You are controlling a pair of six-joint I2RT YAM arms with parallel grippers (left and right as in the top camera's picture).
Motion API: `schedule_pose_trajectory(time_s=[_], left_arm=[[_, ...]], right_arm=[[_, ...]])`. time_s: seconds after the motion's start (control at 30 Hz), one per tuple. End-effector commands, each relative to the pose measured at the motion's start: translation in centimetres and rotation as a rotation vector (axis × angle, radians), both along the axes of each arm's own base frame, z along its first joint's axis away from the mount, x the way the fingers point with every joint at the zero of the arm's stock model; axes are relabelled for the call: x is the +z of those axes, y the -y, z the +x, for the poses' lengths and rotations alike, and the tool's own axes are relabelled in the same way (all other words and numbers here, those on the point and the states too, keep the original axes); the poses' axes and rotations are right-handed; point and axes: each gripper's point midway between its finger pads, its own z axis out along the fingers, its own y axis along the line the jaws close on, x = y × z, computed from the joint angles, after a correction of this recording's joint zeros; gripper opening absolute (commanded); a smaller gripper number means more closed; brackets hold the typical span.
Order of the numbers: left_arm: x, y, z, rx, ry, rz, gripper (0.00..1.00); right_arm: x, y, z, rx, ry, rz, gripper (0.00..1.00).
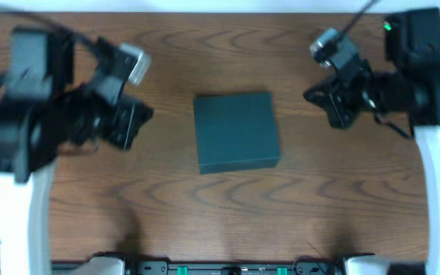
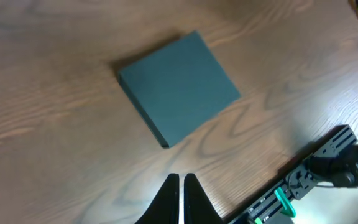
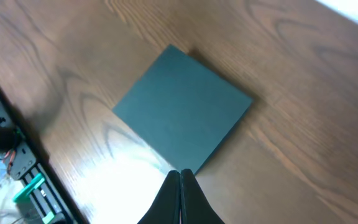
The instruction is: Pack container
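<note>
The container (image 1: pixel 236 131) is a dark teal box lying flat with its lid shut in the middle of the wooden table. It also shows in the left wrist view (image 2: pixel 178 86) and in the right wrist view (image 3: pixel 182 111). My left gripper (image 2: pixel 181 178) is shut and empty, held above the table to the left of the container (image 1: pixel 140 118). My right gripper (image 3: pixel 179 172) is shut and empty, held above the table to the right of the container (image 1: pixel 315 95). No snack packet is in view.
A black rail with green clips (image 1: pixel 228 267) runs along the table's front edge; it also shows in the left wrist view (image 2: pixel 303 180) and the right wrist view (image 3: pixel 17 174). Bare wood surrounds the container on all sides.
</note>
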Motion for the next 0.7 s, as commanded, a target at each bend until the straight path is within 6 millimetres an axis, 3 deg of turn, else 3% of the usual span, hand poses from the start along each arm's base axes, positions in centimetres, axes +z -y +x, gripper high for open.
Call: schedule_pose_trajectory(time_s=[0.0, 0.13, 0.27, 0.5, 0.67], left_arm=[[0.7, -0.8, -2.4, 0.003, 0.062, 0.032, 0.06], [0.7, -0.9, -5.5, -0.003, 0.094, 0.018, 0.06], [-2.2, -0.8, -9.2, -0.02, 0.056, -0.003, 0.06], [-7.9, -0.2, -13.8, -0.052, 0.03, -0.063, 0.06], [-11.4, -0.1, -15.9, -0.011, 0.032, -0.122, 0.06]], right_arm=[[0.8, 0.4, -2.8, 0.009, 0.036, 0.01, 0.02], [0.0, 0.9, -6.6, 0.006, 0.05, 0.015, 0.01], [-3.5, 1.2, -10.9, -0.008, 0.036, 0.035, 0.01], [-9.4, 1.4, -16.6, -0.038, -0.013, 0.093, 0.02], [-11.5, 1.4, -18.7, -0.086, -0.037, 0.141, 0.01]])
